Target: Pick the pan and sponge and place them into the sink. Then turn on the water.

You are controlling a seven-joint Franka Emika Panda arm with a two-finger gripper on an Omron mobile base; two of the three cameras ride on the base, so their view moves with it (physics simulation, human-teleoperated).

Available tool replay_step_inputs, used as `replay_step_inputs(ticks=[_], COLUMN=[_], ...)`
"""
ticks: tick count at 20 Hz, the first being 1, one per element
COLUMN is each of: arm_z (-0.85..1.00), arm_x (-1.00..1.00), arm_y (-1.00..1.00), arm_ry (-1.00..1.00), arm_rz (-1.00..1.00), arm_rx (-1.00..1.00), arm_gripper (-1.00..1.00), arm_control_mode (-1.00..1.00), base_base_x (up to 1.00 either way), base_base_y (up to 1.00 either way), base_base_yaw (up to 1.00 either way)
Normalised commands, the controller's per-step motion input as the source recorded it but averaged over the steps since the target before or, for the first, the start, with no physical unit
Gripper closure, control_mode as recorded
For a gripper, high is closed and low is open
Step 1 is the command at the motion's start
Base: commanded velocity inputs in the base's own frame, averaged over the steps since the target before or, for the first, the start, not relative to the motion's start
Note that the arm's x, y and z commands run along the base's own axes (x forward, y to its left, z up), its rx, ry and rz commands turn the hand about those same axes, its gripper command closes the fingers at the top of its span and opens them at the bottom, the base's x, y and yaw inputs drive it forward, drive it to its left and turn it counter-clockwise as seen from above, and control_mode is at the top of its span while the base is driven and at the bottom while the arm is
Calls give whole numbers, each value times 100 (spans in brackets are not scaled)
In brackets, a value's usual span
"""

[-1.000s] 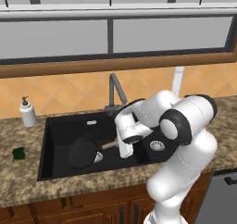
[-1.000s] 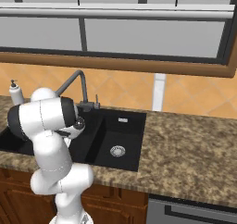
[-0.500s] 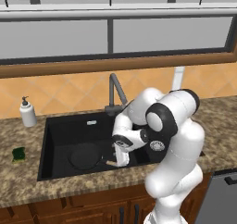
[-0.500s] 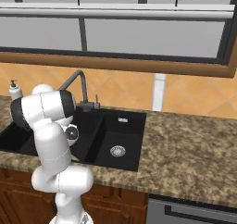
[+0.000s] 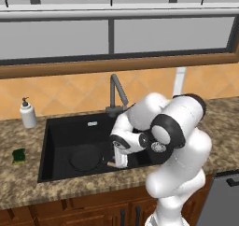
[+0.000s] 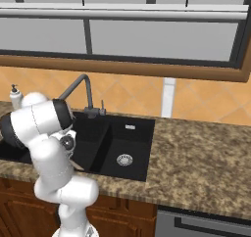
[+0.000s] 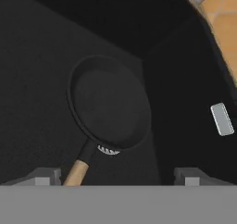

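The black pan (image 7: 109, 102) lies flat on the floor of the sink's left basin (image 5: 60, 136), partly covering the silver drain (image 7: 109, 150). Its tan-ended handle (image 7: 77, 168) points toward my hand. My gripper (image 7: 118, 177) hangs low in that basin, just above the handle's end, and is open. The handle runs loose between the fingers (image 7: 44, 176), nearer the left one. In the left base view the pan (image 5: 86, 157) sits left of the gripper (image 5: 119, 158). The green-and-yellow sponge (image 5: 18, 155) rests on the counter left of the sink. No water runs from the faucet (image 5: 116, 92).
A white soap bottle (image 5: 28, 114) stands at the back left of the counter. The narrower right basin (image 6: 128, 143) holds its own drain (image 6: 124, 158). A small silver overflow plate (image 7: 222, 119) sits on the basin wall. My arm's elbow (image 5: 177, 127) looms over the sink's front edge.
The hand sank lower into the left basin with the pan's handle end, and the arm's elbow swung forward. The pan has stayed near the basin floor.
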Motion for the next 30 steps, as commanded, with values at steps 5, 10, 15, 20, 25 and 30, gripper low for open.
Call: replay_step_inputs(ticks=[5,10,15,20,25,30], arm_z=[100,100,100,100,100,100], arm_x=[-30,-37,-31,-22,-23,-9], arm_y=[-2,-5,23,90,100,100], arm_ry=[0,0,0,0,10,12], arm_rz=[0,0,0,3,8,10], arm_rx=[0,0,0,-11,-22,-20], arm_gripper=[-100,-100,-100,-100,-100,-100], arm_control_mode=[-100,-100,-100,-100,-100,-100], base_base_x=[0,0,0,0,0,0], base_base_y=[0,0,0,0,0,0], base_base_yaw=[0,0,0,0,0,0])
